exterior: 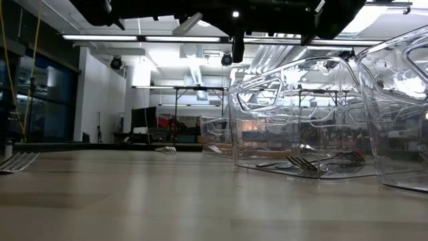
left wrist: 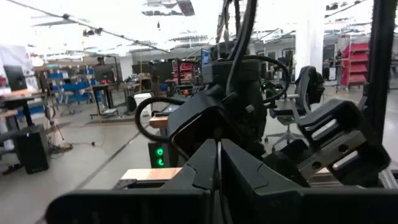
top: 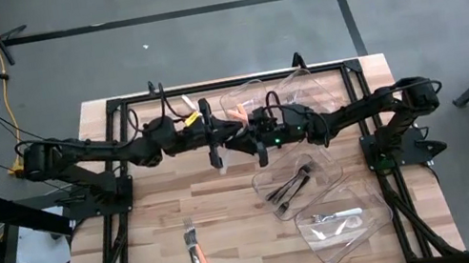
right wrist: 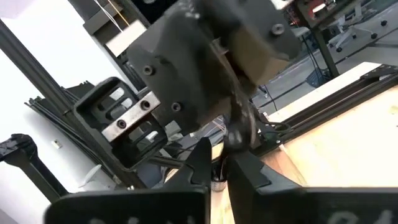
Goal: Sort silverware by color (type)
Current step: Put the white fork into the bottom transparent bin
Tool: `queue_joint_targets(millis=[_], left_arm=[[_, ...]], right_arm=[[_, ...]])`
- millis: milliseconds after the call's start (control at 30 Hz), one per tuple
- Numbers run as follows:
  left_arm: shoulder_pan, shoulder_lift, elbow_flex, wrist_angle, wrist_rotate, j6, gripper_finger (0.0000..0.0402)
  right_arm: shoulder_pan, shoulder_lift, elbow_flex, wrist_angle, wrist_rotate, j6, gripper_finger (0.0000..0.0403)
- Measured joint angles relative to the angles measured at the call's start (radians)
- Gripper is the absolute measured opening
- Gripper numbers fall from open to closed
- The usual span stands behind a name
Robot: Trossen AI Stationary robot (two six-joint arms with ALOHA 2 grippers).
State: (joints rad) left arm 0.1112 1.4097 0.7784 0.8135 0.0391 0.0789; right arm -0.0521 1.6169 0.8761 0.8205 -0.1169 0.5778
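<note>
My two grippers meet tip to tip high over the table's middle: the left gripper (top: 228,138) (left wrist: 219,168) comes from the left, the right gripper (top: 248,137) (right wrist: 217,167) from the right. Both point level and both are shut. A slim pale-handled piece of silverware (right wrist: 238,127) stands between them, mostly hidden by the gripper bodies. More silverware (top: 196,254) lies loose on the table's near left, among it an orange-handled piece and a fork (exterior: 17,161). My left gripper is shut with only a thin sliver (left wrist: 219,163) showing between its fingers. The fingers point level toward the table's right; which part of the piece they have is hidden by the fingers. My right gripper pinches the lower end of the pale-handled piece (right wrist: 233,148) between its two fingers, coming level from the table's right. The piece rises from the fingers toward the left gripper's body, clear of the table.
Four clear bins stand on the right half: two far ones, one (top: 253,97) of them with orange-handled pieces, a middle one (top: 311,168) with dark pieces, a near one (top: 367,224) with white-handled pieces. The black frame runs along the table's far edge and sides.
</note>
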Motion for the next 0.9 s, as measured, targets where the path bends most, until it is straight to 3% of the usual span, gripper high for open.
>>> queue_joint_targets(millis=[267,467,633,900], left_arm=[[0.007,-0.028,0.000,-0.024,0.002,-0.127,0.0096],[0.007,-0.143,0.000,-0.180,-0.017,-0.156,0.0166],[0.015,-0.327,0.000,-0.431,-0.080,-0.132,0.0193],[0.050,-0.638,0.000,-0.875,-0.099,-0.158,0.0188]], right_arm=[[-0.001,0.000,0.000,0.001,0.000,-0.018,0.0002],[-0.008,-0.003,0.000,-0.004,-0.016,-0.035,0.0001],[-0.033,-0.046,0.000,-0.081,-0.023,-0.082,0.0001],[-0.087,-0.189,0.000,-0.336,-0.051,-0.288,0.0001]])
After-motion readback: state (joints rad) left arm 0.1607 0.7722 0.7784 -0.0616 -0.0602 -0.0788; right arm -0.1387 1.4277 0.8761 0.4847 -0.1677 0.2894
